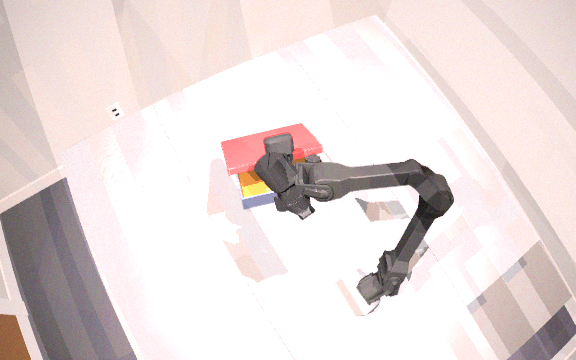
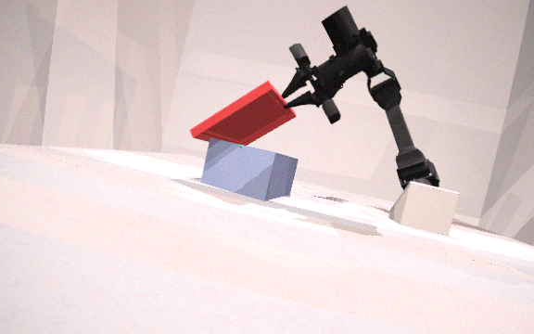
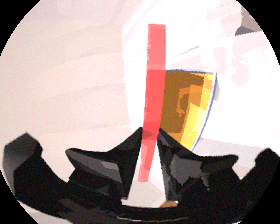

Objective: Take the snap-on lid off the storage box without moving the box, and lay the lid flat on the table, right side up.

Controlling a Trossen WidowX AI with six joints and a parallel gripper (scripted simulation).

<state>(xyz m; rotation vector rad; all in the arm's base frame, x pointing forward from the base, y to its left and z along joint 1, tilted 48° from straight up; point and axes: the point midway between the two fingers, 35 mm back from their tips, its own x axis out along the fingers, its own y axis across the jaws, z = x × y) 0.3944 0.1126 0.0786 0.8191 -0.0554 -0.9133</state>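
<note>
The red lid [image 1: 240,152] [image 2: 248,113] [image 3: 156,75] is steeply tilted over the blue box, with its edge at the gripper raised and its far edge low. Its underside shows in the exterior view. The lower part is at the box's far top edge; whether they touch is unclear. The blue box [image 1: 259,201] [image 2: 236,172] stands upright on the table, its orange-yellow inside partly uncovered. My gripper [image 2: 285,102] [image 3: 149,130] is shut on the lid's raised edge, above the box's near side. The arm hides the fingertips in the top view.
The pale base block [image 2: 429,209] of the arm stands on the table to the right of the box in the exterior view. The arm arches between the base and the lid. The table's edge [image 1: 228,71] runs well clear of the lid in the top view.
</note>
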